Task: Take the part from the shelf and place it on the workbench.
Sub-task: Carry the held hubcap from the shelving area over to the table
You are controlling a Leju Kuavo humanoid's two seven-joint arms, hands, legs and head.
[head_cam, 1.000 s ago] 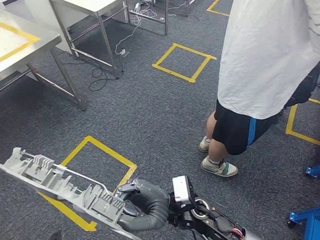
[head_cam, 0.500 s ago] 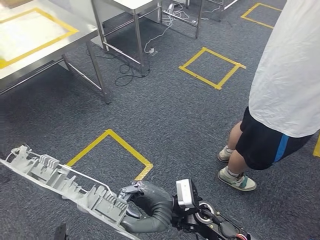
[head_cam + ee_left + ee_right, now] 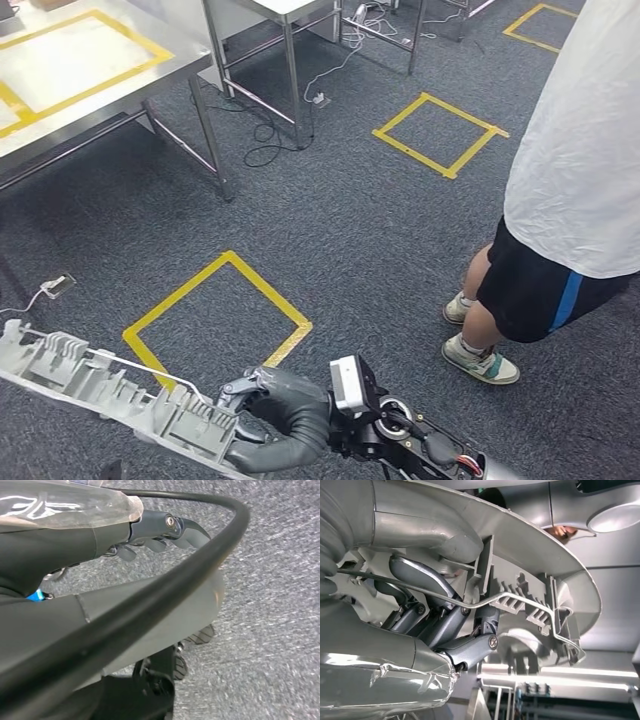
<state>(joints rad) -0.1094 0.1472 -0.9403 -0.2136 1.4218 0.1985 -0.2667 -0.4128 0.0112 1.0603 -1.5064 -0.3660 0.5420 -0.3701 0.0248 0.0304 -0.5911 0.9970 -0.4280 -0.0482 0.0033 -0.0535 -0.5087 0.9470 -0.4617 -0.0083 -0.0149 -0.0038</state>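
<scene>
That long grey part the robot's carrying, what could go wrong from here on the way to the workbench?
The right hand holds the long grey part at one end, so the free end could sag or twist loose. Sticking far out sideways, it might clip the workbench leg on approach. A person stands close on the right, and cables lie on the carpet near the bench, a possible trip hazard.

Workbench (image 3: 90, 95): far left. Tape square (image 3: 217, 315): on carpet (image 3: 355, 230), before workbench; second tape square (image 3: 440, 133) beyond. Person (image 3: 558, 200): standing right. Part (image 3: 113, 395): near left, above carpet, held at one end by right hand (image 3: 283, 430). Small plug, possibly (image 3: 56, 286): floor, far left.
</scene>
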